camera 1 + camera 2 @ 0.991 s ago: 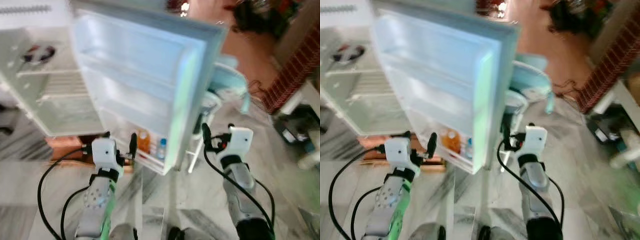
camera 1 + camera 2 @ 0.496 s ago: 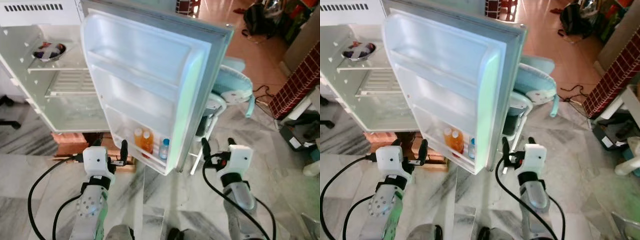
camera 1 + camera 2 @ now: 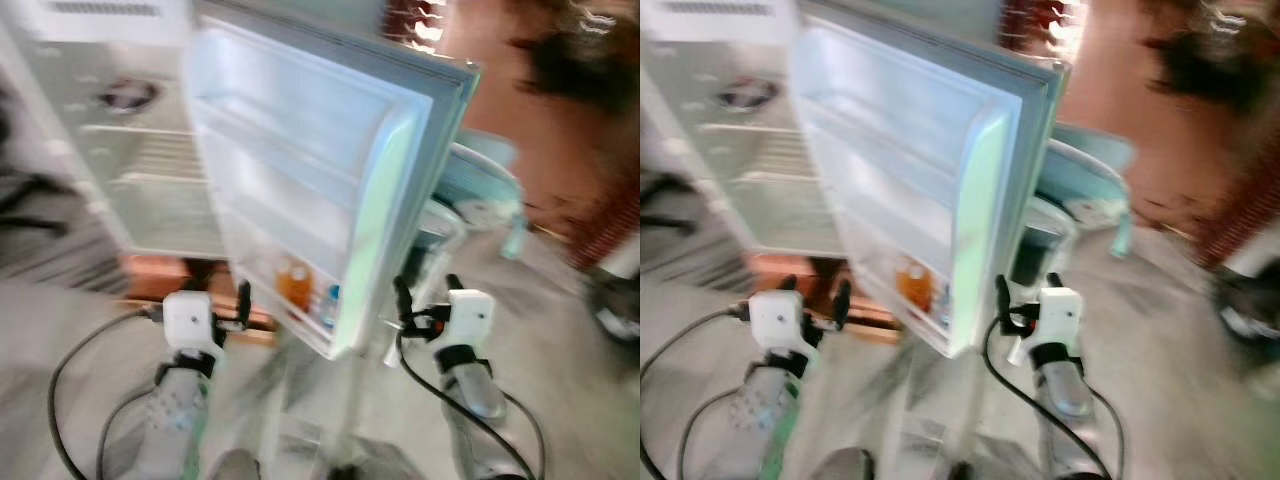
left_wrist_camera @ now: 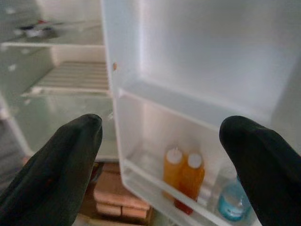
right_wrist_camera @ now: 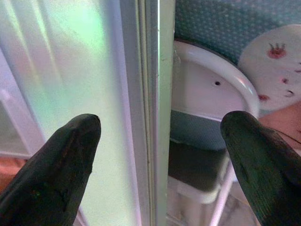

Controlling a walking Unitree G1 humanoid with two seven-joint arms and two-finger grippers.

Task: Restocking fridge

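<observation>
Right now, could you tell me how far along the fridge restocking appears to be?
Done: the fridge door stands open, and its lowest shelf holds two orange bottles and a blue-capped bottle. In hand: nothing; the left claw and right claw are both open and empty, facing the door. Left: the upper door shelves look empty.

Parted left gripper (image 4: 160, 155) faces orange bottles (image 4: 183, 181)

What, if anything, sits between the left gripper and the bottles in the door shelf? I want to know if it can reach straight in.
Nothing visible blocks it. The left gripper, fingers open and empty, faces the bottom door shelf, where two orange bottles and a blue-capped bottle stand behind the shelf's low front rail.
</observation>
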